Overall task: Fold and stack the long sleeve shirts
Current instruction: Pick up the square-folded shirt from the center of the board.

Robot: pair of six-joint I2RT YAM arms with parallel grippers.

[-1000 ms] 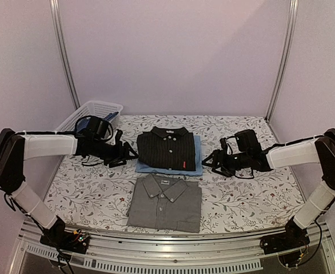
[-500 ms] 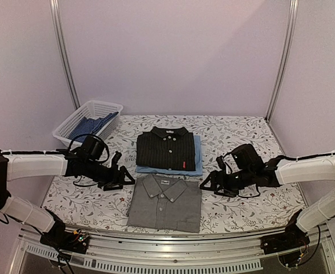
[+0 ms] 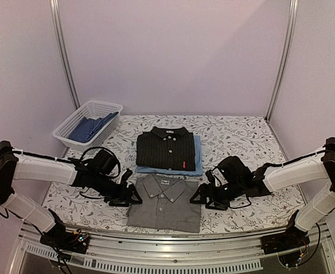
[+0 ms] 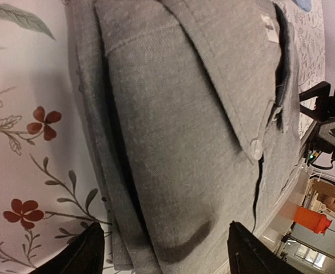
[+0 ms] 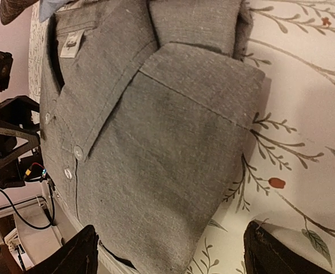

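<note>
A folded grey shirt (image 3: 164, 202) lies collar-far at the near middle of the flower-patterned counter (image 3: 242, 142). Just beyond it a folded black shirt (image 3: 166, 148) rests on a light blue shirt (image 3: 198, 155) whose edge shows along the right and near sides. The left end effector (image 3: 130, 197) is low at the grey shirt's left edge and the right end effector (image 3: 199, 197) at its right edge. Both are spread open and empty, and each wrist view shows the fingers wide apart with the layered side folds of the cloth in front of them. A white basket (image 3: 70, 123) holding blue patterned cloth stands at the far left corner, well apart from the shirts.

The likely step is lifting the grey shirt onto the two-shirt stack, and the risks lie in the pickup. If either side closes on the top layer alone, the tucked sleeves and side folds could fall open in the air. Fingers pushing in along the counter could bunch the edges inward. An uneven lift by the two arms could let the bundle sag or twist, and a low carry could drag its far edge across the black shirt's collar and knock the stack askew.
</note>
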